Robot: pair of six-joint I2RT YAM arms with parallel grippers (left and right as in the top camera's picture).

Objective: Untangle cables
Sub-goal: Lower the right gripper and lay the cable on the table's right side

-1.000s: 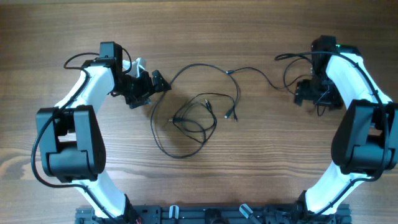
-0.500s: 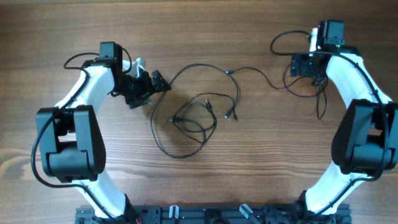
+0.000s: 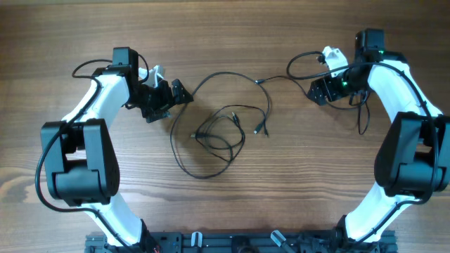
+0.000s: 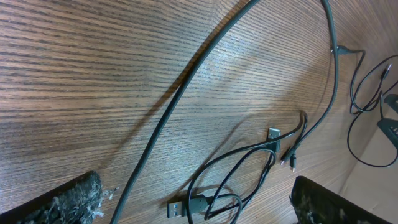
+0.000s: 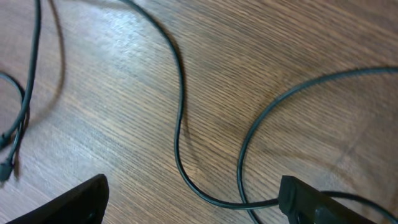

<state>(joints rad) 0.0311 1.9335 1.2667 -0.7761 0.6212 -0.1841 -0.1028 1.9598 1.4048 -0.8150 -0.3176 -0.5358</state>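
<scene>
The cables [image 3: 221, 133] are thin black cords lying looped and crossed in the middle of the wooden table; one strand [image 3: 285, 79] runs right toward my right gripper. My left gripper [image 3: 172, 102] is open just left of the tangle. In the left wrist view its fingers [image 4: 193, 208] straddle a long cord [image 4: 186, 87], with a USB plug [image 4: 177, 207] between them on the table. My right gripper [image 3: 320, 90] is open over the middle of the strand. In the right wrist view its fingers [image 5: 193, 205] straddle a curved cord [image 5: 180, 124] that reaches the right finger.
The thicker black arm cables loop near the right arm [image 3: 362, 116] and above the right gripper [image 3: 302, 62]. Another arm cable arcs by the left arm [image 3: 88, 67]. The arm bases stand at the table's near edge [image 3: 225, 242].
My right gripper has swung up and then left, from the far right to the middle of the right-hand strand. The left arm and the tangle have not moved.
</scene>
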